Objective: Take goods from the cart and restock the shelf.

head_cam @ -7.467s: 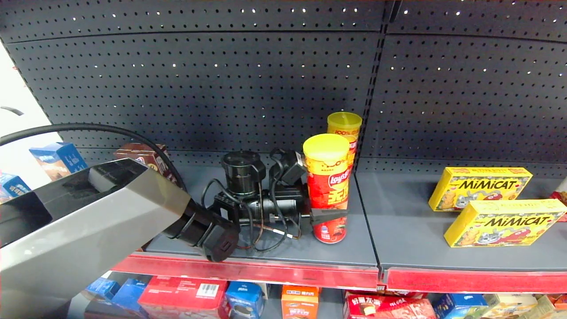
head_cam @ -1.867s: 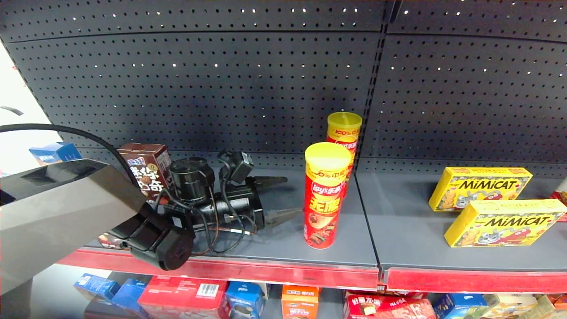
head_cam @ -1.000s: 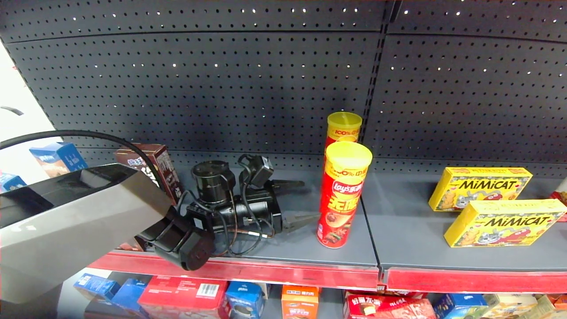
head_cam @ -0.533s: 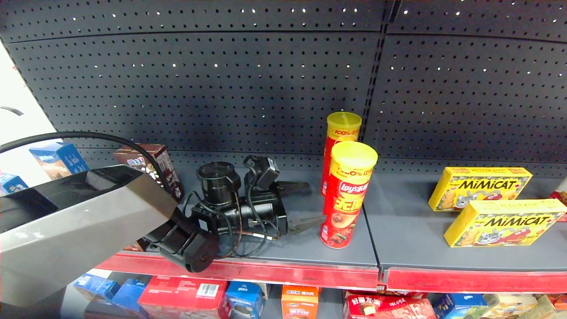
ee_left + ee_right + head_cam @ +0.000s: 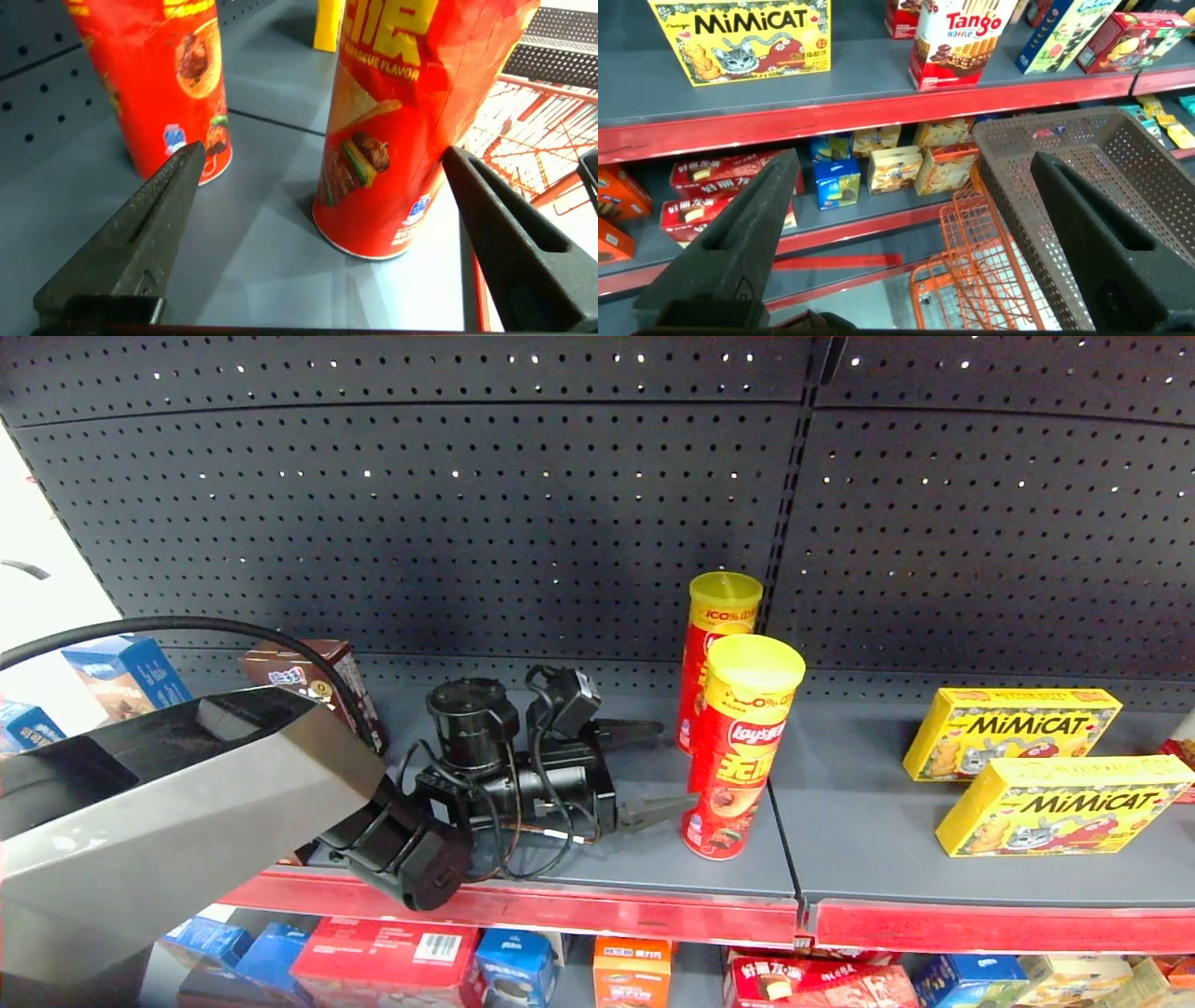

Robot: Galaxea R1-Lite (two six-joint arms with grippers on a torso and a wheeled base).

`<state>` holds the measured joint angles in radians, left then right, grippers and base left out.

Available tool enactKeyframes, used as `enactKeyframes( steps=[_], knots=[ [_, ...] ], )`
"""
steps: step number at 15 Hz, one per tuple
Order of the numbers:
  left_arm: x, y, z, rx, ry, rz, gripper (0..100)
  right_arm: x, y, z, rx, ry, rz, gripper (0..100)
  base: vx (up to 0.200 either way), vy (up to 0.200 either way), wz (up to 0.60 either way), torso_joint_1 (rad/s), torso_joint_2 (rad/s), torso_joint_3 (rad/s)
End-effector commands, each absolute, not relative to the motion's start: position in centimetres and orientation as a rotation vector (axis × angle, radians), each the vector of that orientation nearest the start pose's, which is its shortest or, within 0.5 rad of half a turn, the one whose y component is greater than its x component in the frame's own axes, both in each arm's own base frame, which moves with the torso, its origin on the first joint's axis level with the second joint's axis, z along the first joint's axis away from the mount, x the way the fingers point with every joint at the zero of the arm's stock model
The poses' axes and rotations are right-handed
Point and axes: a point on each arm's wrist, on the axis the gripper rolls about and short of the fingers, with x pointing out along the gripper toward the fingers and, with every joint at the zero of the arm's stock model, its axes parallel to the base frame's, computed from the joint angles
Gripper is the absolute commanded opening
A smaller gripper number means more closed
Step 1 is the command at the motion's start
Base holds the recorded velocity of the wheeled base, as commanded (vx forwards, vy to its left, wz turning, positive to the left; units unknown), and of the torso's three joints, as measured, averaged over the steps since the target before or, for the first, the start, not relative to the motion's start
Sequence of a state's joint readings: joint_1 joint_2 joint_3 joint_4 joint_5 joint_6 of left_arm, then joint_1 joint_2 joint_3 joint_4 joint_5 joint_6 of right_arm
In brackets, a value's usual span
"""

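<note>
A red chip can with a yellow lid stands on the grey shelf, its top tilted to the right. A second such can stands upright just behind it. My left gripper is open just left of the front can, low over the shelf, and its near fingertip reaches the can's lower side. In the left wrist view both fingers flank the front can, with the back can beside it. My right gripper hangs open above the grey cart basket.
Two yellow boxes lie on the shelf to the right. A brown carton stands at the left behind my arm. The red shelf lip runs along the front, with packed goods below. The orange cart frame sits under the basket.
The left gripper let go of the front can, drew back left, then came right again. The can has shifted right and now tilts.
</note>
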<state>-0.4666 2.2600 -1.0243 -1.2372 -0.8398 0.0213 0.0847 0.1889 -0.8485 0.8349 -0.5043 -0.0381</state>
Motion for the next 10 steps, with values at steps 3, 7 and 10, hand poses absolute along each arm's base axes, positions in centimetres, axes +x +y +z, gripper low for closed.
enactKeyframes(
  steps=[3,7,10],
  knots=[
    [36.4,-20.2,9.0,0.019,-0.021,-1.299,100,-10.5,-2.0,20.6,-0.087,0.172,-0.416,100,0.000,0.000,0.00,0.000,0.00,0.000],
    [37.0,-18.3,9.7,0.012,-0.063,-1.239,100,-10.5,-2.0,21.1,-0.085,0.163,-0.416,100,0.000,0.000,0.00,0.000,0.00,0.000],
    [36.4,-15.3,15.3,-0.088,-0.184,-1.129,100,-10.2,-2.0,22.5,-0.084,0.159,-0.407,100,0.000,0.000,0.00,0.000,0.00,0.000]
  ],
)
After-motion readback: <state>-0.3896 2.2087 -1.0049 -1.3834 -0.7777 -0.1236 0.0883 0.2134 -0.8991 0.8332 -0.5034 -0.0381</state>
